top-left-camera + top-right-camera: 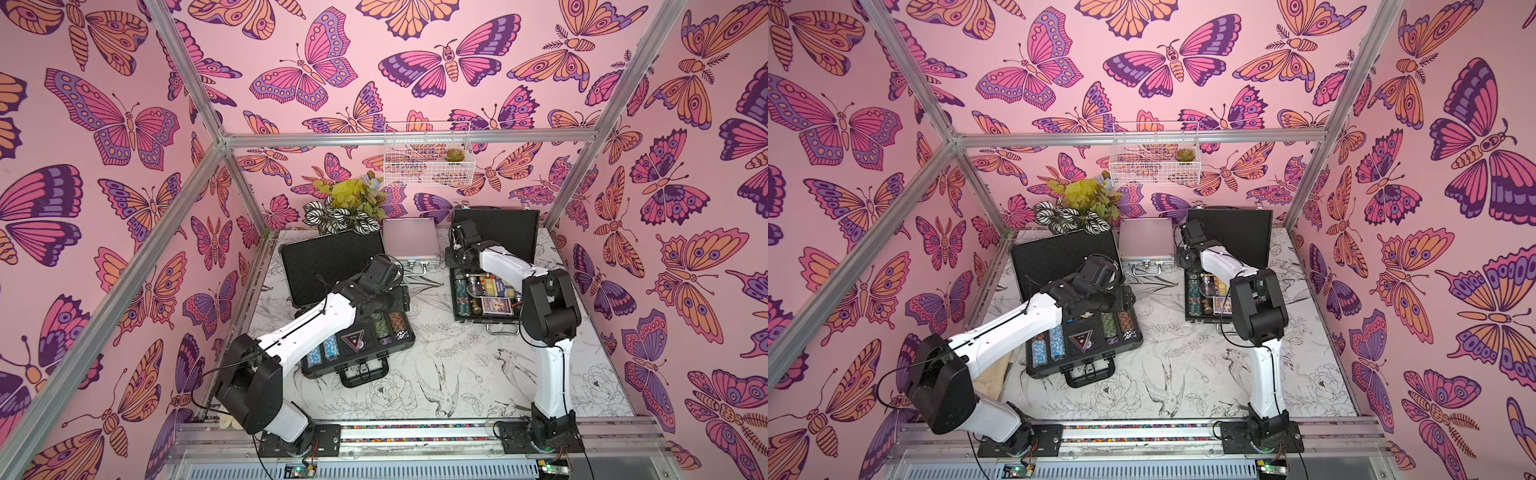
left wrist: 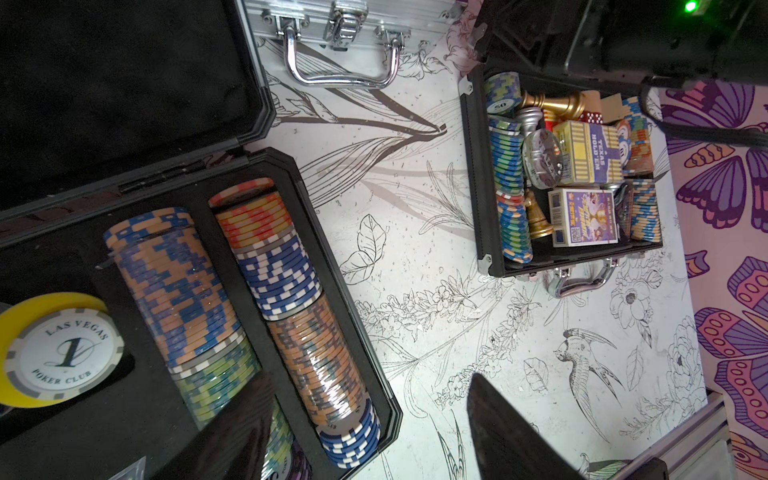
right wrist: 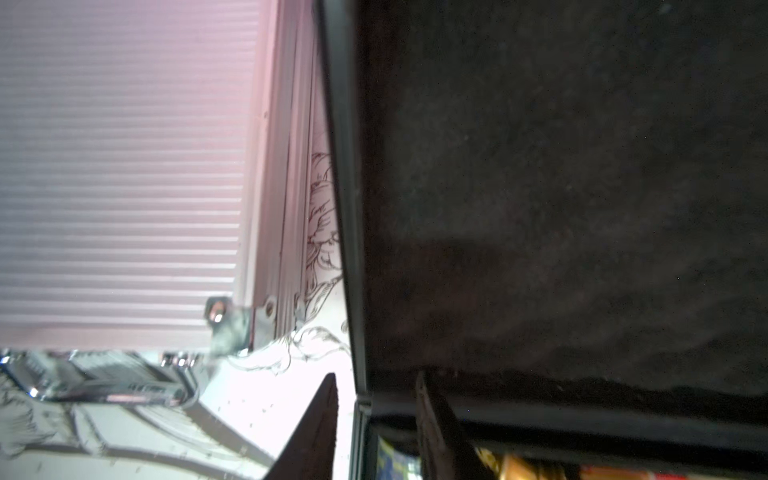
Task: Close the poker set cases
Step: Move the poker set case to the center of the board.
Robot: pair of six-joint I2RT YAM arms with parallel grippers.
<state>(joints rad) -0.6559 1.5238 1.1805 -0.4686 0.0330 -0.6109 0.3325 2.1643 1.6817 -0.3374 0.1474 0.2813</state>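
Observation:
The large dark-grey poker set case lies open at the left, chips in black foam, its lid leaning back. My left gripper hangs open over its right corner, holding nothing. The small silver case sits shut at the back, handle forward. The flat black silver-trimmed case is open at the right, its lid upright. My right gripper straddles that lid's left edge near the hinge. One finger is outside it and the other inside, with gaps showing on both sides.
A potted plant stands at the back left behind the large case. A wire basket hangs on the back wall. Butterfly-patterned walls and aluminium posts enclose the table. Cards, chess pieces and chips fill the black case.

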